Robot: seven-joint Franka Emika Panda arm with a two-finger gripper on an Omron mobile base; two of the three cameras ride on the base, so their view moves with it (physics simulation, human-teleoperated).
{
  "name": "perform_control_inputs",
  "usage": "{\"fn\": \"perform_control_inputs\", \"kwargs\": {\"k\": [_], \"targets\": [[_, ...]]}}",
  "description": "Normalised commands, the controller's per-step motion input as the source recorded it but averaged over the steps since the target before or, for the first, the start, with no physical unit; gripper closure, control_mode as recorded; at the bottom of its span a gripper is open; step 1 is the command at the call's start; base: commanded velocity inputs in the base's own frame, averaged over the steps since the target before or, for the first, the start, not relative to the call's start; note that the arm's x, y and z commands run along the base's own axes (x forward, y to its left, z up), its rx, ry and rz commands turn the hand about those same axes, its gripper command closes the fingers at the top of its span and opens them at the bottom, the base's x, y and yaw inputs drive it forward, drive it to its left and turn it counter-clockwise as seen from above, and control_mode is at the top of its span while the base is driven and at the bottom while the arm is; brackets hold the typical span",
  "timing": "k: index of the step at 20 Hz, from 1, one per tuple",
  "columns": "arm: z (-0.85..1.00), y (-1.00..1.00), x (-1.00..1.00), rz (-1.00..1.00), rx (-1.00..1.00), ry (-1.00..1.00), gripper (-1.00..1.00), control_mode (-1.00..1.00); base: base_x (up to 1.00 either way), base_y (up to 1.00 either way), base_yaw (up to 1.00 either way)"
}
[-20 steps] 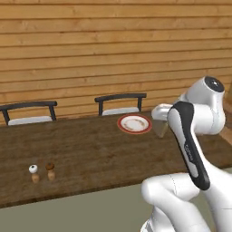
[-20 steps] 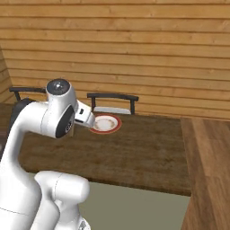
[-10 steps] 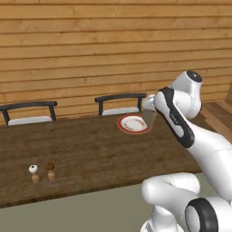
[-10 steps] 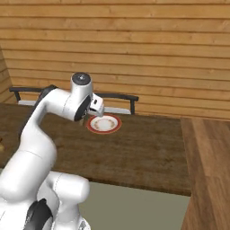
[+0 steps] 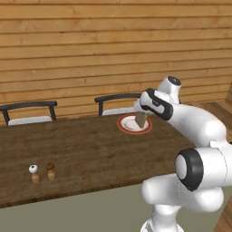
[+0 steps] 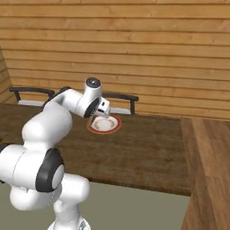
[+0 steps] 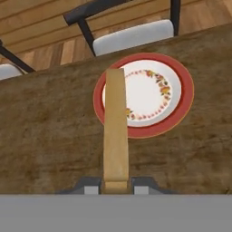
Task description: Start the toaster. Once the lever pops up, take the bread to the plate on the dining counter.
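Bread [image 7: 115, 127]: thin tan slice, held edge-on above the plate's near-left rim, clamped at its upper end. Plate [image 7: 181, 86]: round, white with red rim and floral ring, resting flat on the dark wood-grain worktop [image 7: 45, 136] near its far edge.

Bread [image 7: 115, 127] tan-brown; plate [image 7: 179, 115] white, red rim, floral ring; dining counter [image 7: 50, 131] dark brown wood-grain.

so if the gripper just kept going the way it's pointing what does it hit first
Probably the plate. The gripper, shut on the bread, points down at it, and the slice's far end would likely touch the plate's left side first. The height above it is hard to judge.
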Motion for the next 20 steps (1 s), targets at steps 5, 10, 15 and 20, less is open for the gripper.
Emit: {"fn": "perform_control_inputs", "kwargs": {"k": [5,10,15,20], "targets": [[-0.29,0.07,0.79,0.01,0.00,0.06,1.00,-1.00,0.00,0.00,0.00],[-0.07,0.20,0.62,0.03,0.01,0.11,1.00,-1.00,0.00,0.00,0.00],[-0.06,0.01,0.65,0.01,0.07,0.13,1.00,-1.00,0.00,0.00,0.00],[-0.23,-0.26,0.14,0.00,0.04,0.02,1.00,-1.00,0.00,0.00,0.00]]}}
